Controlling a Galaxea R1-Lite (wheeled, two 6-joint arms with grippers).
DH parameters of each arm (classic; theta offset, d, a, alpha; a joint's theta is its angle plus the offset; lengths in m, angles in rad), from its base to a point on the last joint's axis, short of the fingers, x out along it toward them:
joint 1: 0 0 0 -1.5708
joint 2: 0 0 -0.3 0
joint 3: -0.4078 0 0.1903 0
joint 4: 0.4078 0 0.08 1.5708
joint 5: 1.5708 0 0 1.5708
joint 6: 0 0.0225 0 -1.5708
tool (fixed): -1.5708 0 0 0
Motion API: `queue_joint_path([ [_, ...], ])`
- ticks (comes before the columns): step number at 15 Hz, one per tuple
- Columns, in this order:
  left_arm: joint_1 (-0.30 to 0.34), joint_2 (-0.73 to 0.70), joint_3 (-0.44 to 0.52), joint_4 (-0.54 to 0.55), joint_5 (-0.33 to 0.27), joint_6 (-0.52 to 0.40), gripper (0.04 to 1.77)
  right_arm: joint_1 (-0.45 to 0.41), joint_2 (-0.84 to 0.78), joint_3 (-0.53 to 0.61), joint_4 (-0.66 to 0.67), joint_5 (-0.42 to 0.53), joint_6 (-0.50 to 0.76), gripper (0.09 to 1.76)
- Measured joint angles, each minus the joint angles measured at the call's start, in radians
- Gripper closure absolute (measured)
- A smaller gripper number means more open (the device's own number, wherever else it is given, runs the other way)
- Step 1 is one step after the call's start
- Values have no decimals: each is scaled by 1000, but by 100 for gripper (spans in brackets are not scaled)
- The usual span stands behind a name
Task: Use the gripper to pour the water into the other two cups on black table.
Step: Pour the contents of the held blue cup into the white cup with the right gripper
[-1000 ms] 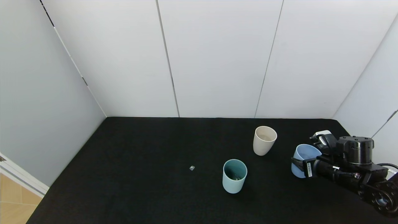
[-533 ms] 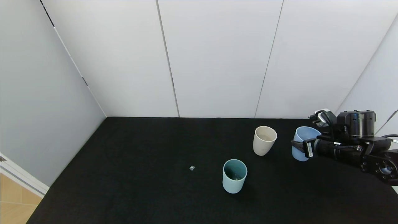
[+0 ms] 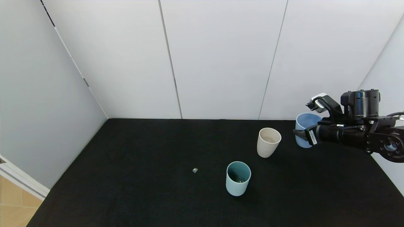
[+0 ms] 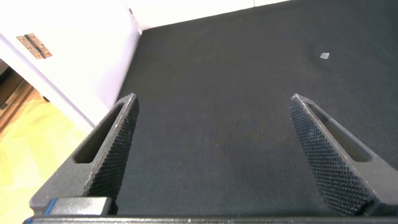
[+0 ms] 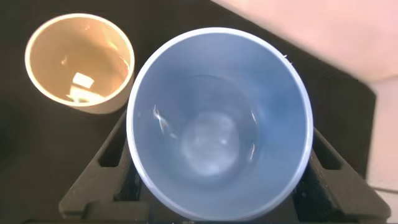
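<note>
My right gripper (image 3: 303, 136) is shut on a wide light blue cup (image 3: 305, 130) and holds it upright above the black table (image 3: 142, 189) at the far right. The right wrist view looks down into this cup (image 5: 219, 134), where clear water (image 5: 211, 142) shows as a pale sheen at the bottom. The cream-beige cup (image 3: 268, 142) stands just left of the held cup and also shows in the right wrist view (image 5: 79, 61). The pale teal cup (image 3: 238, 178) stands nearer me, to the left. My left gripper (image 4: 214, 124) is open and empty over bare table.
A small grey speck (image 3: 194, 170) lies on the table left of the teal cup. White wall panels close off the back and both sides. The table's left edge drops to a wooden floor (image 3: 14, 205).
My right gripper has lifted the light blue cup up off the table and drawn it slightly left toward the cream-beige cup. The other cups have not moved.
</note>
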Motion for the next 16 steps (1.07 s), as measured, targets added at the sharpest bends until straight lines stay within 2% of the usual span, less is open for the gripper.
queue_joint_path([
  [8, 0, 0, 0, 0, 0, 0, 9, 20, 50, -191, 174, -14, -184, 54],
  [16, 0, 0, 0, 0, 0, 0, 9, 99, 115, -264, 184, -136, -370, 54],
])
